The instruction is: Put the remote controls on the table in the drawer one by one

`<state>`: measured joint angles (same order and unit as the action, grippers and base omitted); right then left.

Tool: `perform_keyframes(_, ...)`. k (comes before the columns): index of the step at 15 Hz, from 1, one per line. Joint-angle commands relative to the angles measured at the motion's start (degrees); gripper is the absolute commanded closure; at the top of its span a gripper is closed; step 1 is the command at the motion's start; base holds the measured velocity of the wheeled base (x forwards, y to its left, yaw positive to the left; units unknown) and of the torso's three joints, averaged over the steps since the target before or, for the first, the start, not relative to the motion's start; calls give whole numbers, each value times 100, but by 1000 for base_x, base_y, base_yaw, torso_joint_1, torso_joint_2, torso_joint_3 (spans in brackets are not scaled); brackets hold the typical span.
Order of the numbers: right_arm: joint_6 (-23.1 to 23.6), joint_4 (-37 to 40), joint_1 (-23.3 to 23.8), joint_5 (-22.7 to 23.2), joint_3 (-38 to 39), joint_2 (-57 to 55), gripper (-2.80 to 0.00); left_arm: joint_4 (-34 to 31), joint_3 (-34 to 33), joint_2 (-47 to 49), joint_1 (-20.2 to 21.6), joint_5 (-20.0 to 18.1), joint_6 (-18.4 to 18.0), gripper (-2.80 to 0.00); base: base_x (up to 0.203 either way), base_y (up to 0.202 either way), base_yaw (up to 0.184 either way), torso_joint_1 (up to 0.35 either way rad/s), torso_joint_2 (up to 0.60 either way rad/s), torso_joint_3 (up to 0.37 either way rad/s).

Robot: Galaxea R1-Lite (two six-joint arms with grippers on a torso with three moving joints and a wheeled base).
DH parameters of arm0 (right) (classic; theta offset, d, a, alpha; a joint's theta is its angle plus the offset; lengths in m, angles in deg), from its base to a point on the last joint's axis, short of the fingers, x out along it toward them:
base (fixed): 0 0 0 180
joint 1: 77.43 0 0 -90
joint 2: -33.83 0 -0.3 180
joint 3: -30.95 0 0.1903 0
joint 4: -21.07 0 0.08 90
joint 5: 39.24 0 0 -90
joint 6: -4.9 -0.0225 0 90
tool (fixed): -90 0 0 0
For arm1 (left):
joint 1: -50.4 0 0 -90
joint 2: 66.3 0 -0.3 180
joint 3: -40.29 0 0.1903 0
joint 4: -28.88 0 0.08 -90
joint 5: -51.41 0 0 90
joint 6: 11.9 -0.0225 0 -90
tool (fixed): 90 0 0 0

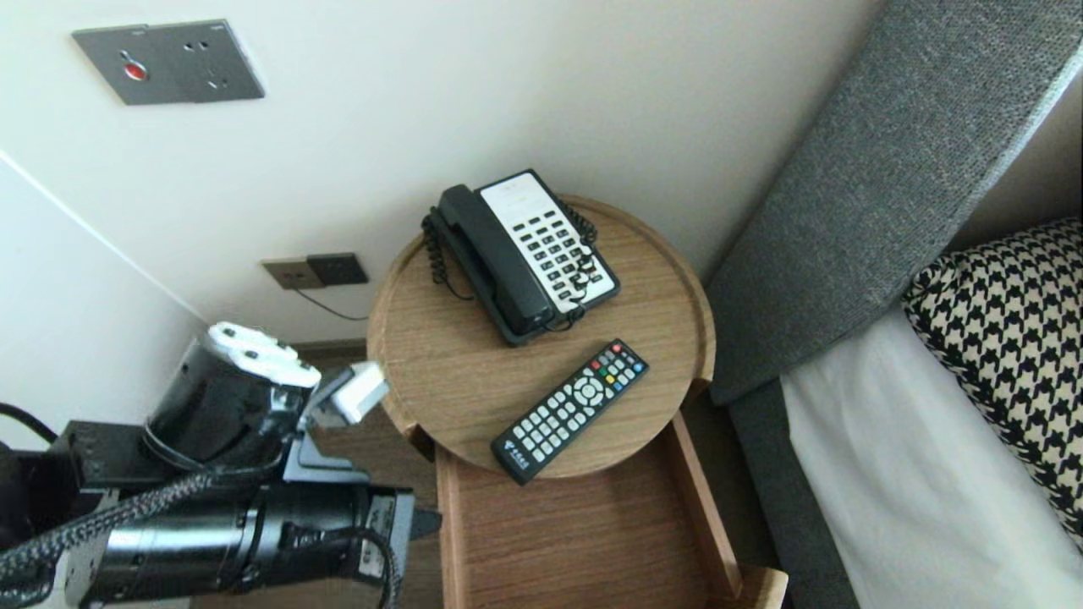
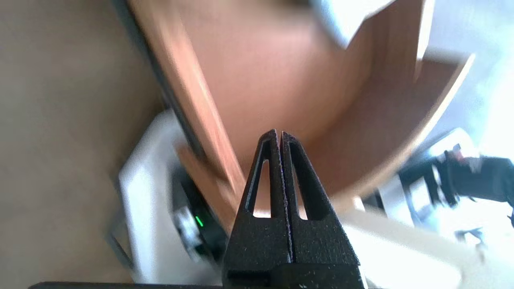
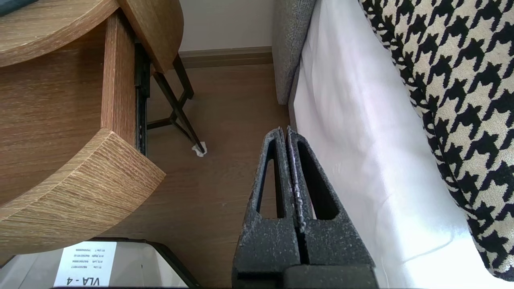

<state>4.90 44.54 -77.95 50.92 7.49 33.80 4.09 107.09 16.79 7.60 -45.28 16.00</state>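
Note:
A black remote control (image 1: 571,408) lies near the front edge of a round wooden bedside table (image 1: 448,372). Behind it stands a black and white desk telephone (image 1: 525,252) with a coiled cord. Below the tabletop an empty wooden drawer (image 1: 575,541) is pulled out. My left arm (image 1: 237,474) reaches in low on the left, beside the drawer's left side. The left gripper (image 2: 280,132) is shut and empty, with the drawer's wood (image 2: 281,72) blurred just beyond its tips. My right gripper (image 3: 283,129) is shut and empty, hanging over the floor between the drawer's curved front (image 3: 80,188) and the bed.
A bed with a white sheet (image 1: 914,474), a houndstooth pillow (image 1: 1007,338) and a grey headboard (image 1: 871,186) stands close on the right. Behind the table the wall carries sockets (image 1: 315,272) and a switch panel (image 1: 167,61). The table's black metal legs (image 3: 176,104) stand on wood flooring.

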Motion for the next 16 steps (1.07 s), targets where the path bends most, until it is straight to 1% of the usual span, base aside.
perform_keyframes(1,0,-1,0,2,1,11,0,-161,808,224,260,15,-562,0,0,0,0,0,0,0)
perform_keyframes(3,0,-1,0,2,1,11,0,-594,1735,529,305,53,-1100,0,0,0,0,0,0,0)
perform_keyframes(5,0,-1,0,2,1,11,0,-1119,2625,978,303,88,-1800,0,0,0,0,0,0,0)
perform_keyframes(7,0,-1,0,2,1,11,0,-1383,3031,1361,149,119,-2544,0,0,0,0,0,0,0)
perform_keyframes(9,0,-1,0,2,1,11,0,-1415,3103,1426,-63,258,-2717,0,0,0,0,0,0,0)
perform_keyframes(10,0,-1,0,2,1,11,0,-1394,3090,1524,-128,321,-2823,-280,0,0,0,0,0,0)
perform_keyframes(12,0,-1,0,2,1,11,0,-1353,3266,1812,-265,355,-2867,-280,0,0,0,0,0,0)
perform_keyframes(13,0,-1,0,2,1,11,0,-1301,3435,1935,-427,375,-2941,-280,0,0,0,0,0,0)
perform_keyframes(14,0,-1,0,2,1,11,0,-1220,3503,1999,-506,464,-3265,-280,0,0,0,0,0,0)
perform_keyframes(16,0,-1,0,2,1,11,0,-1019,3533,2175,-586,894,-3937,-280,0,0,0,0,0,0)
